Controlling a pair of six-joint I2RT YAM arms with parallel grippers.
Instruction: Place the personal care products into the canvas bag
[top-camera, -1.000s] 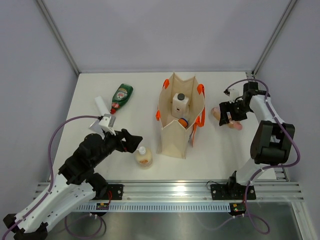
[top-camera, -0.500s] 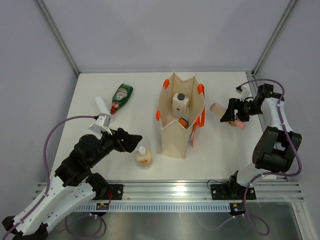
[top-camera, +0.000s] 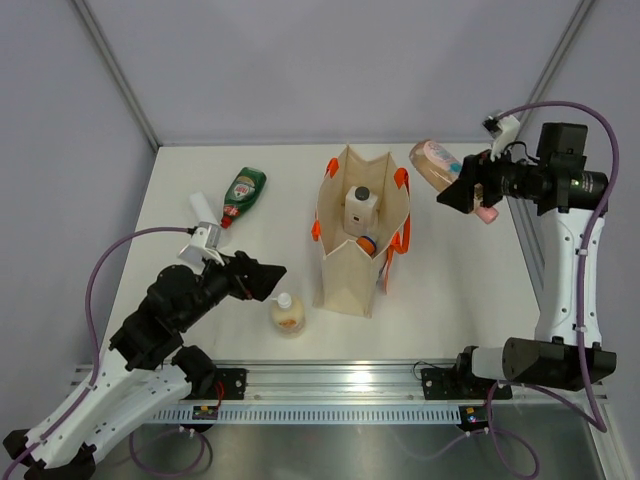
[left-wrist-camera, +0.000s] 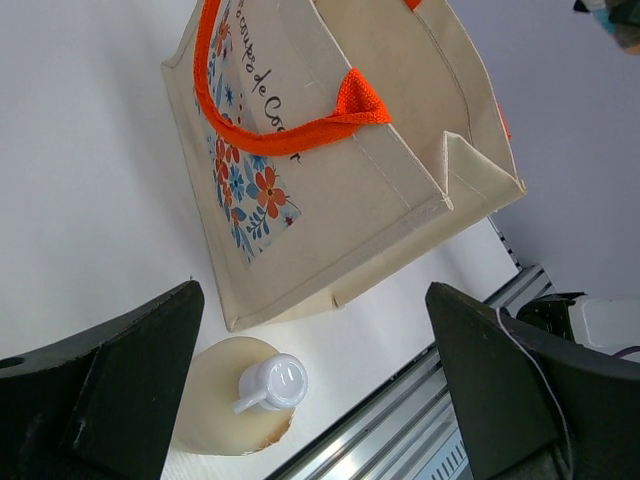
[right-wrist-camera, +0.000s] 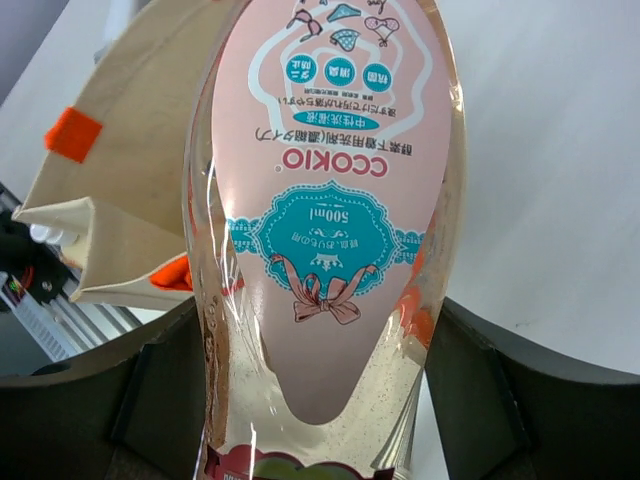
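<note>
Looking from above, bag: the canvas bag (top-camera: 345, 285) stands upright mid-table with its mouth open and an orange handle on each side.
Inside the bag: the white black-capped bottle (top-camera: 361, 207), with the orange cylinder (top-camera: 367, 243) just nearer the arms.
Left of the bag: the green red-capped bottle (top-camera: 243, 190) lies flat, and the white tube (top-camera: 203, 209) lies near its cap end. The cream pump bottle (top-camera: 287, 314) stands upright near the bag's near left corner.
Right gripper (top-camera: 462, 188): clamped on the pink clear bottle (top-camera: 433, 163), which is held tilted in the air beside the bag's far right corner, broad end toward the bag.
Left gripper (top-camera: 272, 283): jaws spread wide, holding nothing, just beside the pump bottle.
Left wrist view, fingers (left-wrist-camera: 110, 390): far apart with nothing between them. The pump bottle stands below, close against the bag's flower-printed side.
Right wrist view, fingers (right-wrist-camera: 150, 400): one on each flank of the pink bottle, pressing its narrow end. The pink label fills the view, and the bag's open top lies to the left below it.
</note>
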